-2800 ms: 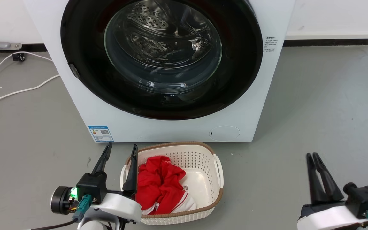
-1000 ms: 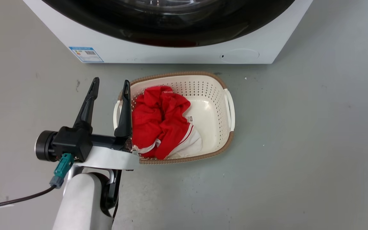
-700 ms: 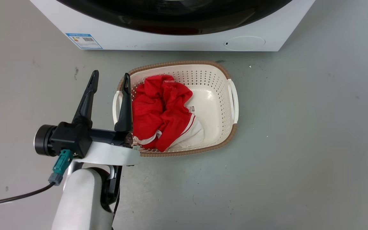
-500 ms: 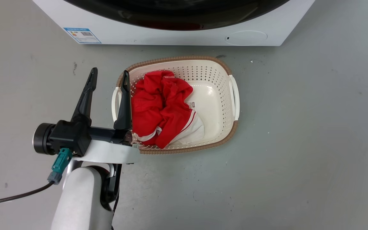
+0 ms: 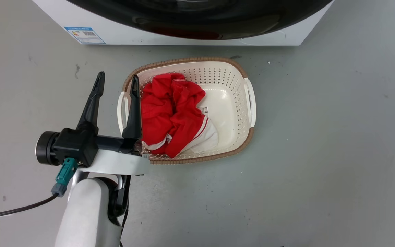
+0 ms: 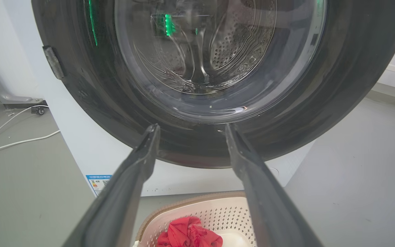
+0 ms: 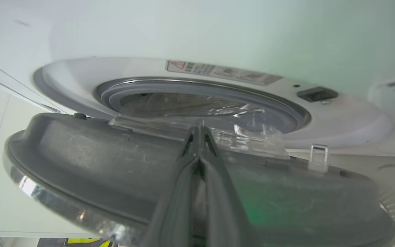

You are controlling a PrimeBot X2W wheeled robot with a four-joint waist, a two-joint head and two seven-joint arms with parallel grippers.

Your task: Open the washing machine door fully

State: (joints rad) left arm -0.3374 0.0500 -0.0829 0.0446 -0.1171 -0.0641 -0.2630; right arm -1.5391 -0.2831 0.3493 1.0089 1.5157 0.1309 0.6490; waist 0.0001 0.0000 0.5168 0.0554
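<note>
Partly open: large round glossy black washing machine door (image 6: 324,103), bulging clear glass window at its centre, standing ajar off the front of the big white front-loading washing machine (image 6: 81,147). From the right wrist, a look into the gap between door and machine front: grey inner face of the door, clear glass bowl, grey rubber ring (image 7: 197,85) around the machine's opening. Right gripper (image 7: 199,132) squeezed closed, long dark fingers together with nothing visible between them, tips at the edge of the glass bowl on the door's machine-facing side; touching or not, impossible to tell. From the left wrist, the door's outer face instead. Left gripper (image 6: 192,127) spread wide and empty, out in front of the machine, pointing at the door's lower rim, apart from it. From the head, the machine's bottom edge with a small blue label (image 5: 84,34), and just in front of the machine a white perforated plastic basket (image 5: 218,75) holding a crumpled red garment (image 5: 170,109).
</note>
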